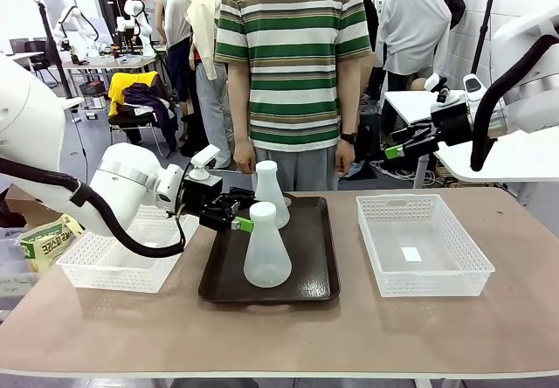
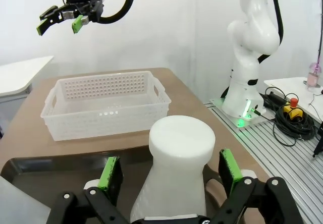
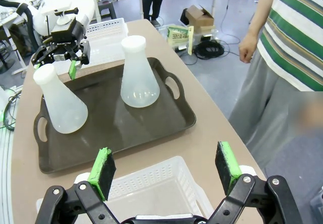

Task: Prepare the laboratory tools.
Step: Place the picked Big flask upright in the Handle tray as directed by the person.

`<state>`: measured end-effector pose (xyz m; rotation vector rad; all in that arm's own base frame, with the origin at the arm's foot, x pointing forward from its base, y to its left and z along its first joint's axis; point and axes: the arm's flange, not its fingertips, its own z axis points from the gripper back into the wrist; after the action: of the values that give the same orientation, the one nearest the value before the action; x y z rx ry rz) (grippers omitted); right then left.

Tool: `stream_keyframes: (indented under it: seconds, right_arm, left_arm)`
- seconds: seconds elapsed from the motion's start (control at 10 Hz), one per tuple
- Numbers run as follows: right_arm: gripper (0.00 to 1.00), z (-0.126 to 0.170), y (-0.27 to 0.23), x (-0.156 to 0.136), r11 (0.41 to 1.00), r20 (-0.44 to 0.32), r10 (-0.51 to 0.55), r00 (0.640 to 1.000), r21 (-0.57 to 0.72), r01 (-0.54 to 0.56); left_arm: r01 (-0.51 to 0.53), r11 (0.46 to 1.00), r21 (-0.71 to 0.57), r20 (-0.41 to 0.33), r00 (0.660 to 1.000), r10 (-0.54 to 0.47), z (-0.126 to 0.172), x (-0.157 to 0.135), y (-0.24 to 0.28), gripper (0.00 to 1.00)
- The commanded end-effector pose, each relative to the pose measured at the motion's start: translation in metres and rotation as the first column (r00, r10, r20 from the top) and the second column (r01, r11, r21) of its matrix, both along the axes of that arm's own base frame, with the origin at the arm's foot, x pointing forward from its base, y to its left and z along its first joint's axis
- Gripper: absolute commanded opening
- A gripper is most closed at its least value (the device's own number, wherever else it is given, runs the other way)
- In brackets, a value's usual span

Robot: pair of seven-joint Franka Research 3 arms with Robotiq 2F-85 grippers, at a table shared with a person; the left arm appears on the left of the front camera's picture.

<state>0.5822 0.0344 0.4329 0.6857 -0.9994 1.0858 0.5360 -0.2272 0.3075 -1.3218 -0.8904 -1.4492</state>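
Two milky-white conical flasks stand upright on a dark brown tray (image 1: pixel 312 241). My left gripper (image 1: pixel 246 212) is open, level with the neck of the near flask (image 1: pixel 266 252). In the left wrist view that neck (image 2: pixel 179 158) stands between the green pads (image 2: pixel 109 173), with gaps on both sides. The far flask (image 1: pixel 271 193) stands free behind it. My right gripper (image 1: pixel 398 149) hangs open and empty, high above the table's right side. The right wrist view has its pads (image 3: pixel 102 169) over a white basket, with both flasks (image 3: pixel 137 77) (image 3: pixel 58 103) and the left gripper (image 3: pixel 58 61) beyond.
A white lattice basket (image 1: pixel 377 203) sits right of the tray, another (image 1: pixel 109 270) left of it under my left arm. A person in a striped shirt (image 1: pixel 293 56) stands at the far edge, hands down. A box (image 1: pixel 44 239) lies off the table's left.
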Motion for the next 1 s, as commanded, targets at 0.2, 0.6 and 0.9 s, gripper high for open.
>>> stream_keyframes:
  seconds: [0.2,0.6,0.9]
  right_arm:
    - [1.00,0.0014,0.0003,0.0010,1.000,-0.015,-0.006,1.000,-0.010,0.006]
    - [1.00,0.0014,0.0003,0.0010,1.000,-0.015,-0.006,1.000,-0.010,0.006]
    - [1.00,0.0014,0.0003,0.0010,1.000,-0.015,-0.006,1.000,-0.010,0.006]
  left_arm:
    - [0.007,1.000,-0.007,0.003,1.000,-0.007,0.0004,0.0028,-0.0022,1.00]
    - [0.007,1.000,-0.007,0.003,1.000,-0.007,0.0004,0.0028,-0.0022,1.00]
    - [0.007,1.000,-0.007,0.003,1.000,-0.007,0.0004,0.0028,-0.0022,1.00]
